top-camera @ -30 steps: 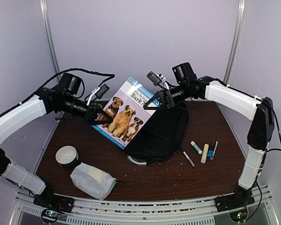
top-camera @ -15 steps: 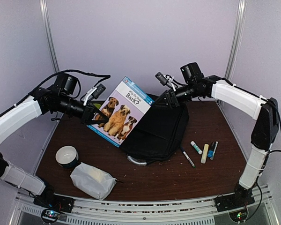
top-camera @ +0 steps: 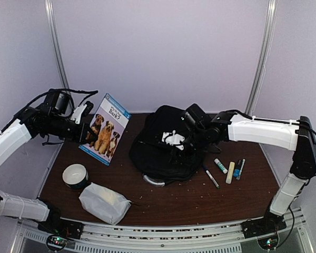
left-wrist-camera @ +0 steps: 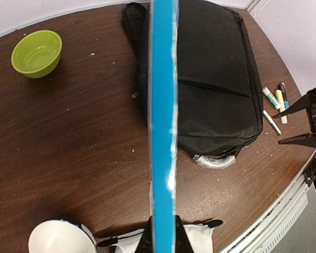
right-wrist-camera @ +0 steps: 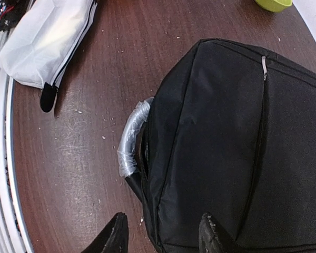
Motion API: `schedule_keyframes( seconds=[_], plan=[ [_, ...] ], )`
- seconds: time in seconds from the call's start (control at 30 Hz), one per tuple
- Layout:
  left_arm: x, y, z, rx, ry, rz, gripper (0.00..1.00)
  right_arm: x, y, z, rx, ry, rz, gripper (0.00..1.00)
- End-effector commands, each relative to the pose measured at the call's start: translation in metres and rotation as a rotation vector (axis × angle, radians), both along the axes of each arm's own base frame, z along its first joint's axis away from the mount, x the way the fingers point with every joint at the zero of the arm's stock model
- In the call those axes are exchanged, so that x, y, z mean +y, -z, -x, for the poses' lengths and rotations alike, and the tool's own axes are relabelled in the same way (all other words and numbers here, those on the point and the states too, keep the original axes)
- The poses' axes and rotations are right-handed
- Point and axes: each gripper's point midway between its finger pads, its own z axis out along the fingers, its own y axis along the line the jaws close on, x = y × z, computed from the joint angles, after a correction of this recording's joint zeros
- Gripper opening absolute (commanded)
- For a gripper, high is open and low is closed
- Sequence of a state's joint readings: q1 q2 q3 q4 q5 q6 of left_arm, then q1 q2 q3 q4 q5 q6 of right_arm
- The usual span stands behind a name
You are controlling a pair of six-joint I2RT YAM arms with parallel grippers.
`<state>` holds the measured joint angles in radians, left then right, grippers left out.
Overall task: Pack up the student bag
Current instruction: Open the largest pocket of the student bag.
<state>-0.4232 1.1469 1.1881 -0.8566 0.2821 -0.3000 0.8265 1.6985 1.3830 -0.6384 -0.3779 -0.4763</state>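
Since a second ago, the left end effector (top-camera: pixel 88 130) has carried the dog book (top-camera: pixel 104 130) out to 9 o'clock of the student bag (top-camera: pixel 160 153). The right end effector (right-wrist-camera: pixel 163 237) has let go and dropped over the bag.

I see the bag lying flat mid-tabletop (top-camera: pixel 200 203), its grey handle (right-wrist-camera: pixel 129 142) at 6 o'clock. The left end effector pinches the book's left edge. It is mostly cut off in its wrist view, where the book shows edge-on. The right one's fingers (right-wrist-camera: pixel 113 234) stand apart, gripping nothing, with only the tips visible. From above, that arm hides part of the bag. A green bowl (left-wrist-camera: pixel 37 52) shows only in the wrist views. Pens (top-camera: pixel 229 169) lie at 3 o'clock.
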Motion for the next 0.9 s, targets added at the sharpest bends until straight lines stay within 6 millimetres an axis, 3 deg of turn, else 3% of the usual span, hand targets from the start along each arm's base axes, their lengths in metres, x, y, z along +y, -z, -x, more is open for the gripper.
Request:
schedule_keyframes(
  seconds=[0.0,0.17,0.33,0.87],
  plan=[
    [0.014,-0.007,-0.003,-0.061,-0.118,0.039,0.0,0.016,0.008,-0.016,-0.188,0.032,0.102,0.47],
    [0.02,0.004,0.0,-0.075,-0.156,0.064,0.0,0.045,0.036,-0.009,-0.265,0.005,0.183,0.5],
    [0.024,0.004,0.004,-0.097,-0.171,0.068,0.0,0.061,0.057,-0.016,-0.275,0.024,0.235,0.5],
    [0.029,0.01,0.006,-0.107,-0.181,0.052,0.0,0.058,0.106,-0.023,-0.276,0.006,0.39,0.58]
  ],
)
